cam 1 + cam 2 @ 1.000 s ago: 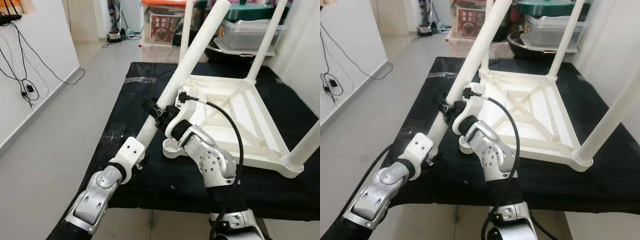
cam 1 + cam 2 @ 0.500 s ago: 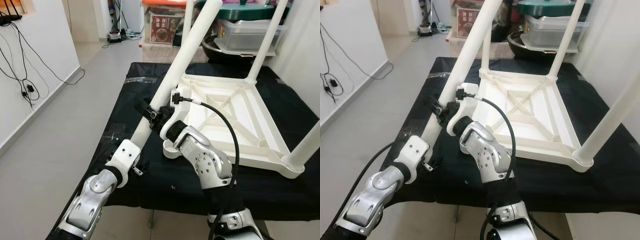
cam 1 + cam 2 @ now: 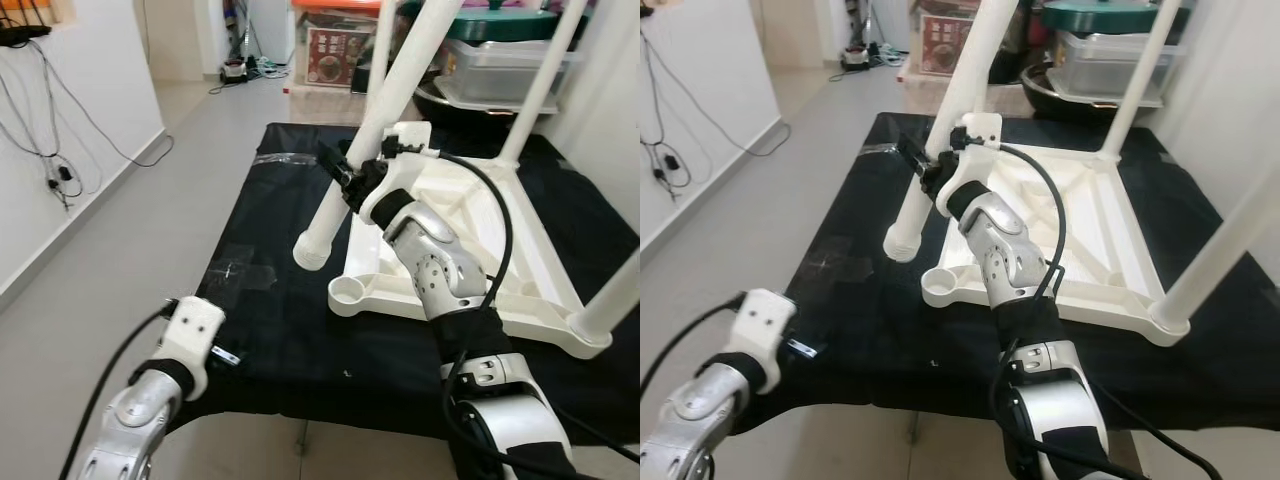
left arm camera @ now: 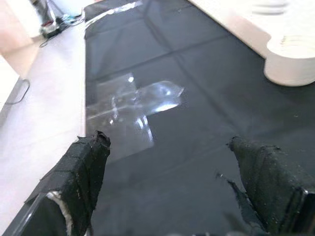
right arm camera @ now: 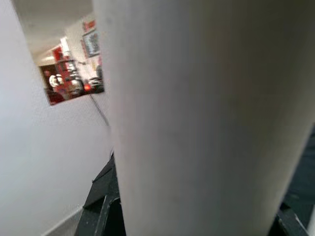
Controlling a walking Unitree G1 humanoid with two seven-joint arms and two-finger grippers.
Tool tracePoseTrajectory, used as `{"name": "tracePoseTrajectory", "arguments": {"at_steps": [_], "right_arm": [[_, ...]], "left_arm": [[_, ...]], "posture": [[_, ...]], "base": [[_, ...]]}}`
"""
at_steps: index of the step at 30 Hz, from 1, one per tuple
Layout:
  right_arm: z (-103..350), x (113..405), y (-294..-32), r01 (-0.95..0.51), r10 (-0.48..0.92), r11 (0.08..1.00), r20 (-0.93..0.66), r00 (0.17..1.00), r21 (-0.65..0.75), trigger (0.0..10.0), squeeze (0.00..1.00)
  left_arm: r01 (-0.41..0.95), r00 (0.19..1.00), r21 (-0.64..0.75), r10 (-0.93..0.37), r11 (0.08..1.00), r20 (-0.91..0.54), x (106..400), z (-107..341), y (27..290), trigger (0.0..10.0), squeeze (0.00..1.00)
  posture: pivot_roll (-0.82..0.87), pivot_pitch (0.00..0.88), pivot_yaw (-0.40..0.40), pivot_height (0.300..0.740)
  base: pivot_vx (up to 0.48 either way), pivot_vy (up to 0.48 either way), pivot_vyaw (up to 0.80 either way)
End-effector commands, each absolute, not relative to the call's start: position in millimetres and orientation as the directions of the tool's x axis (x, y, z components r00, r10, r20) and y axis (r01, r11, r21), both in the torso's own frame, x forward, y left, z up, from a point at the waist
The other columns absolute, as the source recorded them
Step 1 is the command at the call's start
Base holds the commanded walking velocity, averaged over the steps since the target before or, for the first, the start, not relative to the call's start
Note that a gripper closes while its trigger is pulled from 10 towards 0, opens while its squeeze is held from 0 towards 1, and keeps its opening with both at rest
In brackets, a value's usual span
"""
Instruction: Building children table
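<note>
Above the black desk (image 3: 270, 330), right gripper (image 3: 352, 182) fingers clamped round a tilted white leg (image 3: 375, 130), beside the upturned table top (image 3: 480, 250). Left gripper (image 4: 172, 172) fingers spread wide, holding nothing.

The upturned table frame (image 3: 480, 250) and the loose leg (image 3: 375, 130) are plain white, the frame lying on a black cloth (image 3: 270, 330) with a shiny clear tape patch (image 4: 135, 105). Beside the cloth, the floor (image 3: 100, 290) is pale grey. The arms are silver with black fingers (image 4: 81, 172), and a black cable (image 3: 495, 240) runs along the right arm.
</note>
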State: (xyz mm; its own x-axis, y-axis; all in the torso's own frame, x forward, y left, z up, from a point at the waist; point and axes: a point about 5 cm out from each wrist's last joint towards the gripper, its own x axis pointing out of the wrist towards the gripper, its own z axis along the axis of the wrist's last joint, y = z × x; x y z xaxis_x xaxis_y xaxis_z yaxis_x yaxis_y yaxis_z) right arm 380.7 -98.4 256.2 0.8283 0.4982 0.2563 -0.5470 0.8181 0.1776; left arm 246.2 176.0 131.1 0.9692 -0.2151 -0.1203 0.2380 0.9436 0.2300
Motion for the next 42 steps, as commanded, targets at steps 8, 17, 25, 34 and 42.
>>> {"name": "tracePoseTrajectory", "arguments": {"at_steps": [8,17,25,34,42], "right_arm": [[259,381,-100,-0.585,0.542,0.803,0.268,0.796,0.113,0.0,0.00],[244,383,-98,-0.617,0.622,0.781,0.203,0.756,-0.097,0.0,0.00],[232,379,-100,-0.613,0.666,0.731,0.121,0.736,-0.298,0.0,0.00],[221,368,-109,-0.641,0.708,0.678,0.087,0.700,-0.361,0.0,0.00],[209,355,-105,-0.673,0.751,0.619,0.054,0.658,-0.405,0.0,0.00]], "left_arm": [[0.269,0.955,0.195,-0.233,0.943,-0.186,232,116,171,10.0,0.00],[0.260,0.950,0.186,-0.217,0.948,-0.224,218,108,178,10.0,0.00],[0.243,0.952,0.180,-0.199,0.953,-0.233,214,104,178,10.0,0.00],[0.233,0.952,0.168,-0.188,0.958,-0.243,212,100,179,10.0,0.00],[0.230,0.952,0.164,-0.187,0.959,-0.242,215,101,179,10.0,0.00]], "posture": [[0.06,0.000,-0.055,0.740],[0.08,0.000,-0.065,0.740],[0.08,0.000,-0.077,0.740],[0.06,0.000,-0.072,0.740],[0.05,0.000,-0.066,0.740]], "base": [[0.000,0.000,0.00],[0.000,0.000,0.00],[0.000,0.000,0.00],[0.000,0.000,0.00],[0.000,0.000,0.00]]}}
